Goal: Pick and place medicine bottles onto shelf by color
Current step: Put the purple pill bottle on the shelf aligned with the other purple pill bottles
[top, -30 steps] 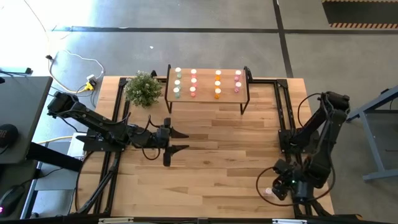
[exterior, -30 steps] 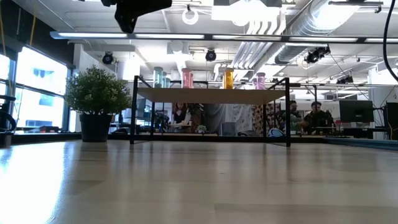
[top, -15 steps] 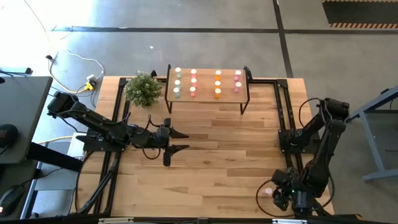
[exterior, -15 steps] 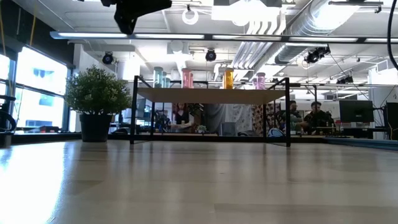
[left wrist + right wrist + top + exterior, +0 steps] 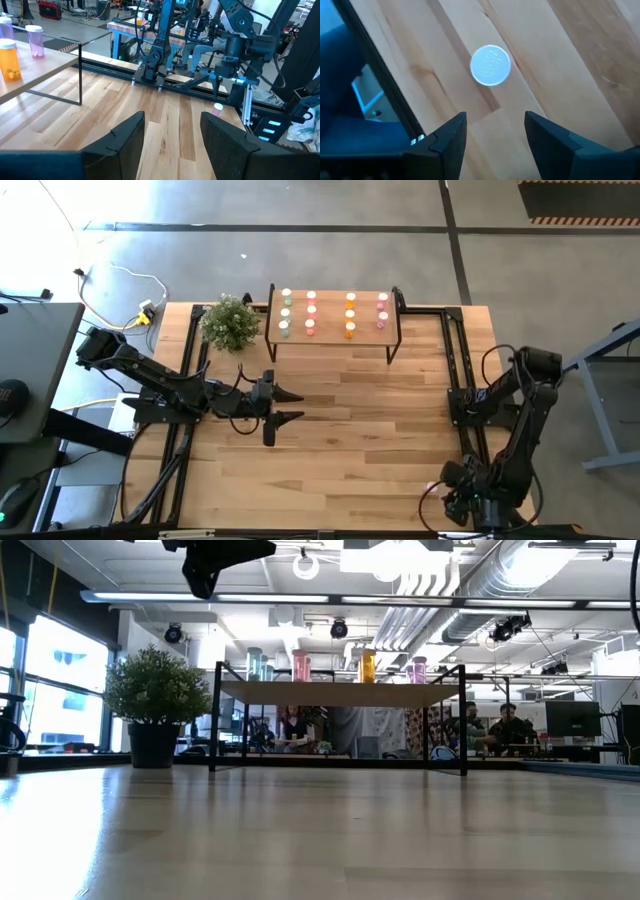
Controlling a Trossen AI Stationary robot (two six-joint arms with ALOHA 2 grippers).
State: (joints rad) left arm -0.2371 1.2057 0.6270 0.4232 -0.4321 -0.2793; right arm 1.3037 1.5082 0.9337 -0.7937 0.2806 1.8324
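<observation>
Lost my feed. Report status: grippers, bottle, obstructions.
Right gripper open, above a lone capped bottle at the table's near right corner. Left gripper open, empty, mid-table. Eleven bottles on shelf. Nothing in the way.

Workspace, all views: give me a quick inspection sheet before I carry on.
Surface: slatted wooden table, bare in the middle.
Job's things: shelf carries four columns of bottles; one pink bottle stands near the table's front right corner.
Clutter: potted plant beside the shelf.
Grippers: left gripper open, empty, mid-table; right gripper open above the lone bottle.
Cables: white and yellow leads on the floor.
Surroundings: people seated beyond the table.
</observation>
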